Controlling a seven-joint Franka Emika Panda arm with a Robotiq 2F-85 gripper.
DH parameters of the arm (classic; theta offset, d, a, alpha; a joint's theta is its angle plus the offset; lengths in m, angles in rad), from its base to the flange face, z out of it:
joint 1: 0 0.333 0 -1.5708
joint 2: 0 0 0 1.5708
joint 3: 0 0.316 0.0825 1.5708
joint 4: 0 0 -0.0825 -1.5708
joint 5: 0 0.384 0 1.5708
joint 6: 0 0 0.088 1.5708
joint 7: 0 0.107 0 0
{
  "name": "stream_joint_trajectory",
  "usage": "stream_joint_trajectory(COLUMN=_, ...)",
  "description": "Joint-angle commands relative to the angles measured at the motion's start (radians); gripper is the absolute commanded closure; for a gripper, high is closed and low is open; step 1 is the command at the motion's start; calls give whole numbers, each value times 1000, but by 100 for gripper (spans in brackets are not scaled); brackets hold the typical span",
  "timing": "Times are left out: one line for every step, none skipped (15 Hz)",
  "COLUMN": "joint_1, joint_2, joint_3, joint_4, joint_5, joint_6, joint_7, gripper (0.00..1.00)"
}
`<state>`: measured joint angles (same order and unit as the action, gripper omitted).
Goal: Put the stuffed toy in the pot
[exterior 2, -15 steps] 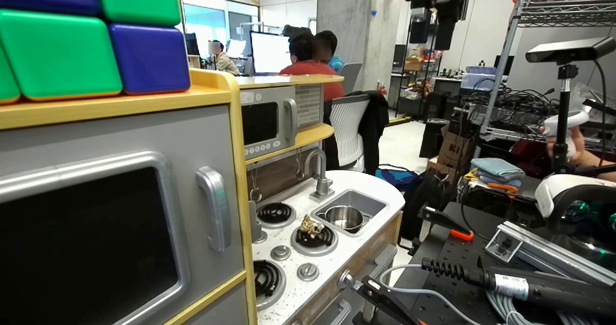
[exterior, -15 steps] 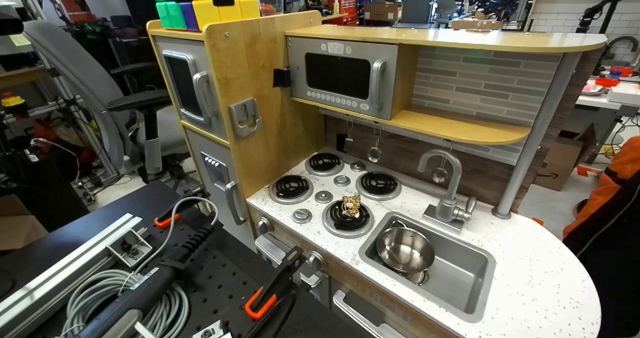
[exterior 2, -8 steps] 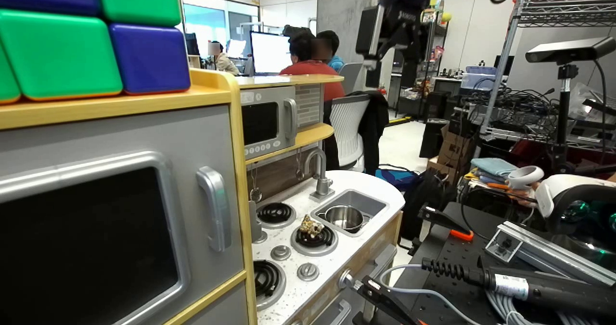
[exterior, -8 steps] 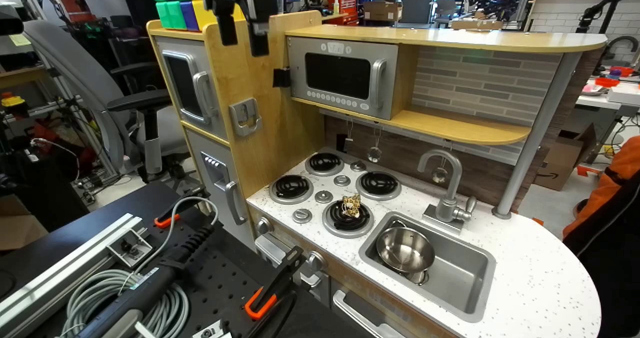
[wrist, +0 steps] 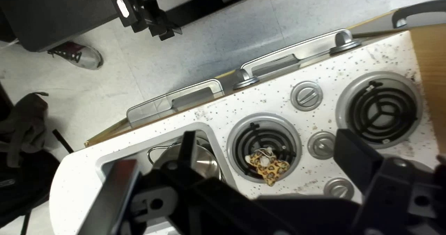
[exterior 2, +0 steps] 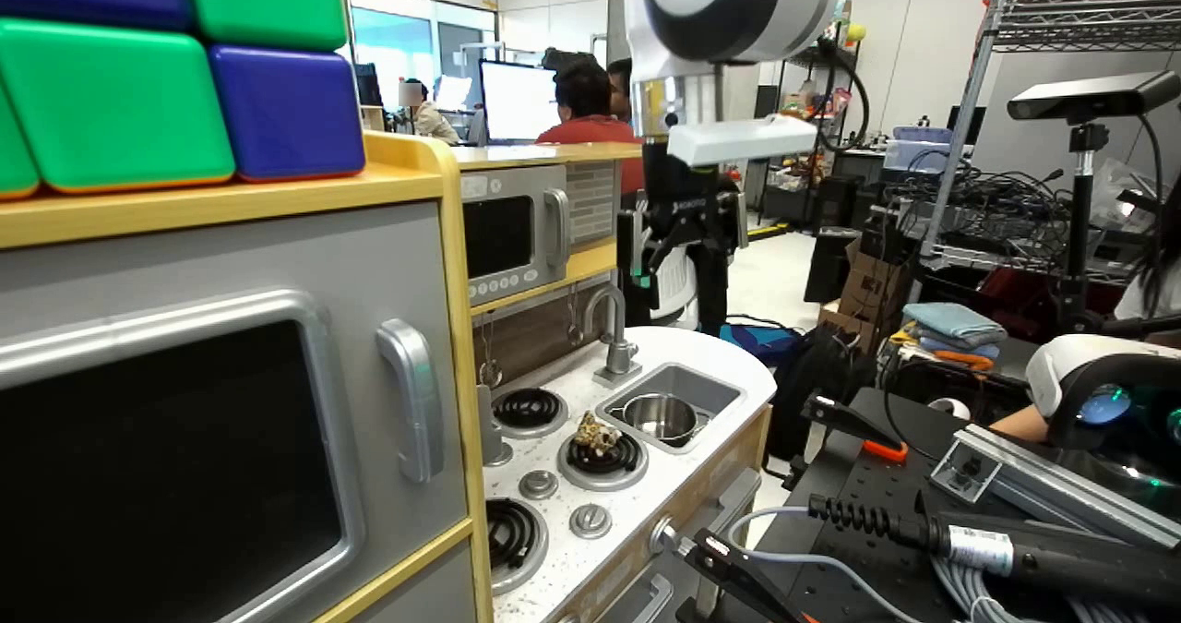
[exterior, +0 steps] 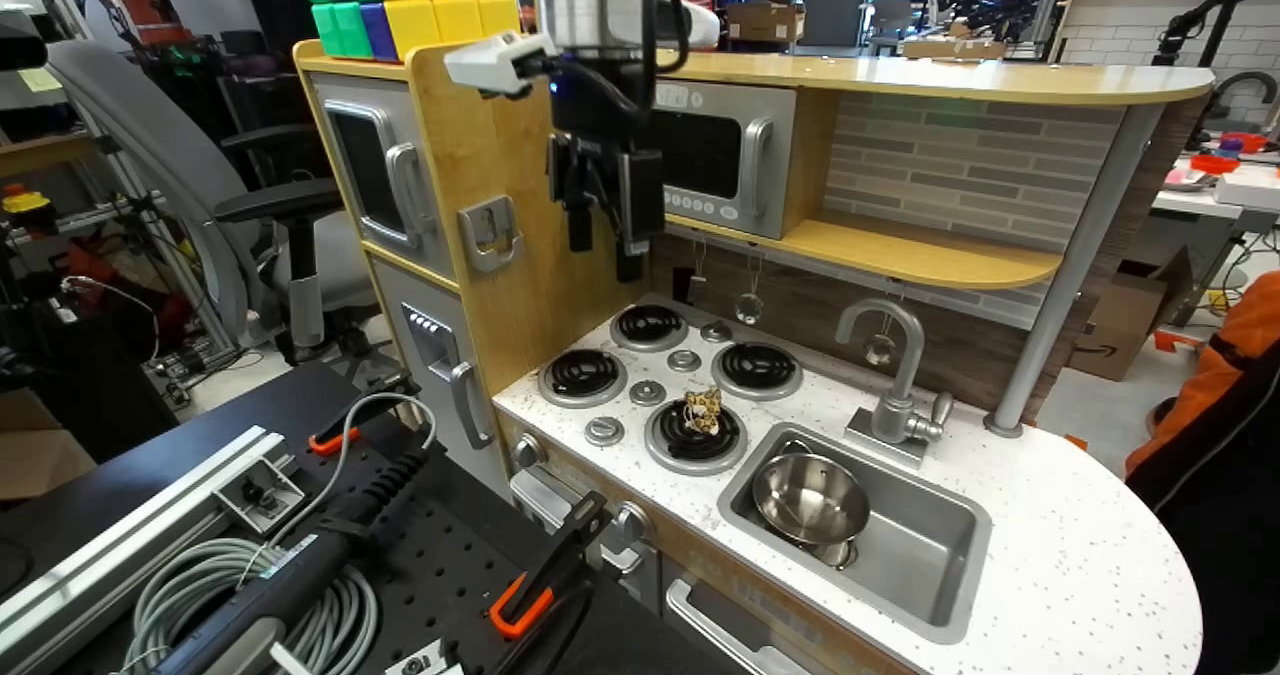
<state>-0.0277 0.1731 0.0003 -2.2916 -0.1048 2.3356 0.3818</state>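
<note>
Both exterior views show more pot [exterior: 810, 498] than the wrist view.

The surface [exterior: 1080, 525] looks smooth and speckled, with a slight sheen. Near its front edge, the stuffed toy [wrist: 271, 169] looks like soft printed cloth, lying on a matt, ridged burner [wrist: 258, 133]. Toward the rounded edge, the pot [exterior: 811, 500] is polished, mirror-like metal inside a satin-finished sink [exterior: 922, 563]. At the opposite edge rises a smooth wood panel [exterior: 545, 295]. The hand [exterior: 603, 254] is mostly matt, its material unclear.
</note>
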Motion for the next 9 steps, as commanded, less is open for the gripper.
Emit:
stream_joint_trajectory(joint_1=40, joint_2=260, joint_3=-66, joint_4=233, joint_5=-99, joint_6=-50, joint_7=97, gripper=0)
stream_joint_trajectory(joint_1=55, joint_2=327, joint_3=-88, joint_4=293, joint_5=-119, joint_6=-56, joint_7=117, gripper=0)
stream_joint_trajectory(joint_1=69, joint_2=383, joint_3=-112, joint_4=344, joint_5=-135, joint_6=-62, joint_7=132, gripper=0)
stream_joint_trajectory(joint_1=83, joint_2=437, joint_3=-133, joint_4=399, joint_5=-143, joint_6=-76, joint_7=141, gripper=0)
stream_joint_trajectory(joint_1=95, joint_2=483, joint_3=-151, joint_4=447, joint_5=-146, joint_6=-86, joint_7=149, gripper=0)
stream_joint_trajectory(joint_1=103, joint_2=497, joint_3=-165, joint_4=471, joint_5=-136, joint_6=-101, joint_7=153, gripper=0)
stream_joint_trajectory(joint_1=86, joint_2=431, joint_3=-148, joint_4=361, joint_5=-100, joint_6=-32, joint_7=110, gripper=0)
stream_joint_trajectory(joint_1=94, joint_2=468, joint_3=-159, joint_4=402, joint_5=-101, joint_6=-42, joint_7=116, gripper=0)
stream_joint_trajectory(joint_1=98, joint_2=489, joint_3=-165, joint_4=428, joint_5=-101, joint_6=-48, joint_7=119, gripper=0)
